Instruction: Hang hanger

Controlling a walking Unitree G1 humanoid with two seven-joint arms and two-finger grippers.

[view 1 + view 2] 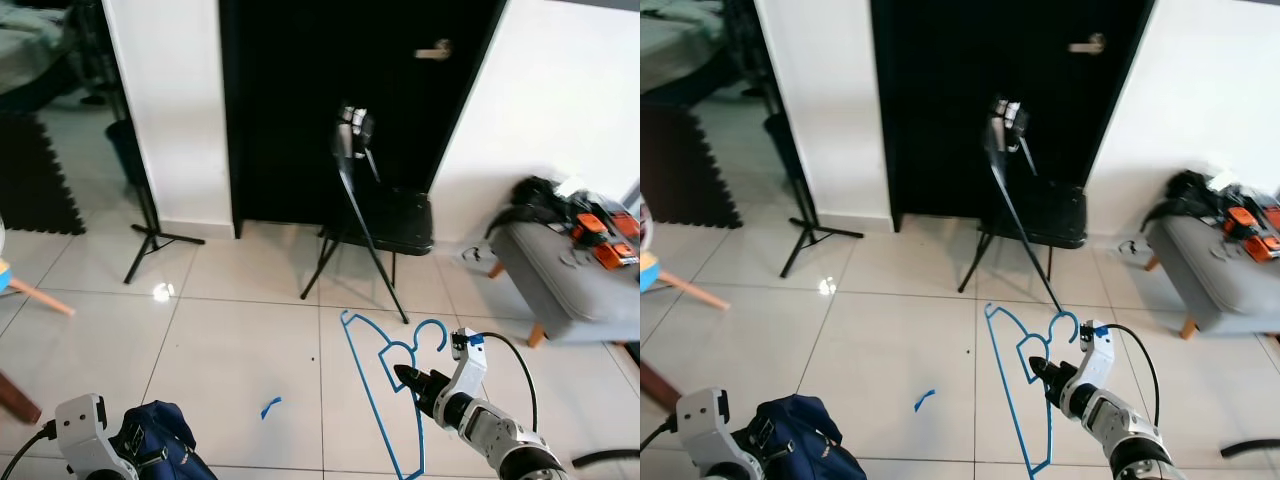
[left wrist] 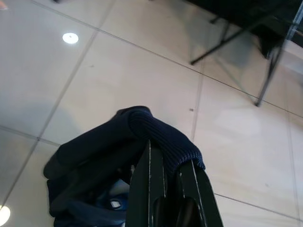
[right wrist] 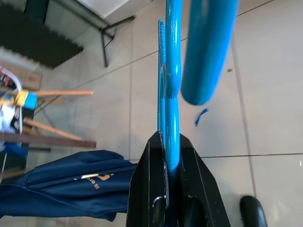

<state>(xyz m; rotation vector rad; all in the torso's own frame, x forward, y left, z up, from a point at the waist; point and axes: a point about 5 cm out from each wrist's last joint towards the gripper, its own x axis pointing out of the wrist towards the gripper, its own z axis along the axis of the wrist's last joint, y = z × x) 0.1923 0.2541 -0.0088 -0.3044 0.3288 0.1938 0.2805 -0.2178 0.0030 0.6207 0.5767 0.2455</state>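
A thin blue plastic hanger (image 1: 380, 385) hangs above the tiled floor at the lower right, its hook (image 1: 433, 331) curling up near the arm. My right gripper (image 1: 408, 379) is shut on the hanger's shoulder; in the right wrist view the blue bar (image 3: 172, 94) runs out from between the black fingers (image 3: 144, 189). At the lower left my left gripper (image 2: 166, 163) is shut on the ribbed edge of a dark navy garment (image 1: 160, 435), which droops below it (image 2: 104, 156).
A black folding chair (image 1: 395, 222) stands before the dark door (image 1: 350, 100). A grey bench (image 1: 565, 270) with orange gear is at the right. A black tripod (image 1: 150, 225) stands left. A blue tape scrap (image 1: 270, 406) lies on the floor.
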